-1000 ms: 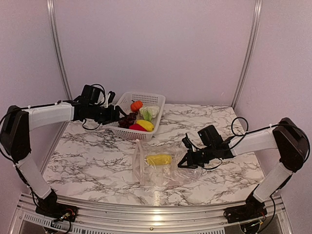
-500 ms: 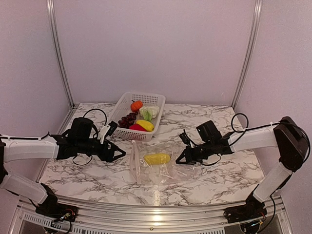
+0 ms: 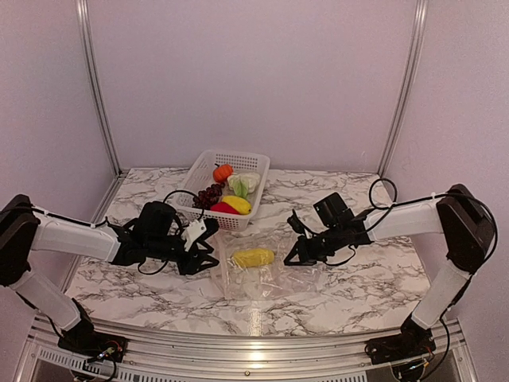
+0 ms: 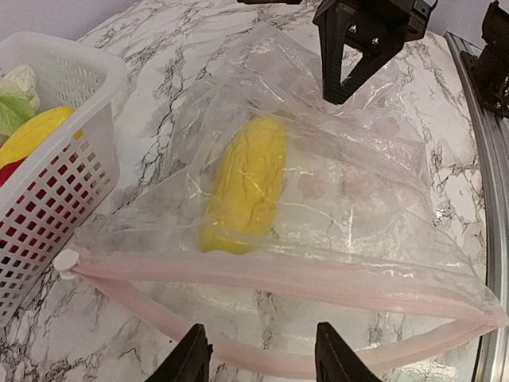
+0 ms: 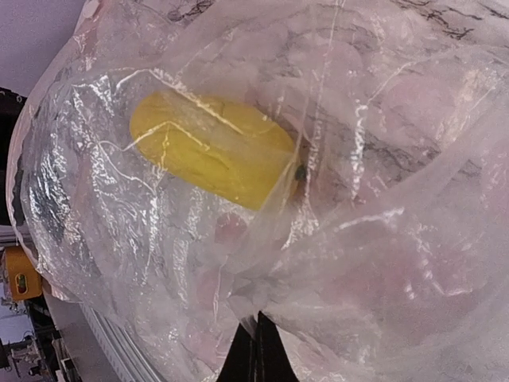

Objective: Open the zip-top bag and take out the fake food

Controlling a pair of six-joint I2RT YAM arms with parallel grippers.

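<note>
1. Two hands meet at the zip-top bag [image 3: 270,278], which lies crinkled on the marble bench [image 3: 127,286] in the lower middle of the overhead view.
2. Your left hand [image 3: 211,253] sits at the bag's left edge, right at its mouth. Its fingers [image 4: 191,360] stand partly spread, narrow rather than wide. In the left wrist view the lower lip of the mouth runs across the gap between them, and nothing looks pinched there.
3. You can see the mouth gaping: the pinkish zip strip [image 4: 278,280] has parted into an upper and a lower band, with a small white slider [image 4: 67,260] at its left end.
4. Your right hand [image 3: 292,257] is clamped tight on the film at the bag's right side. In the right wrist view its fingertips [image 5: 254,354] press together at the bottom centre, with plastic gathered around them.
5. One yellow piece [image 3: 253,257] of the fake food lies on its side inside the bag, between your two hands.
6. Behind the bag, in the upper middle of the overhead view, the white basket [image 3: 238,157] holds the other pieces: orange fruit [image 3: 223,172], cabbage [image 3: 245,183], grapes [image 3: 208,195], red piece [image 3: 222,208] and a second yellow piece [image 3: 238,204].
7. From overhead the basket sits close to the bag but apart from it.
</note>
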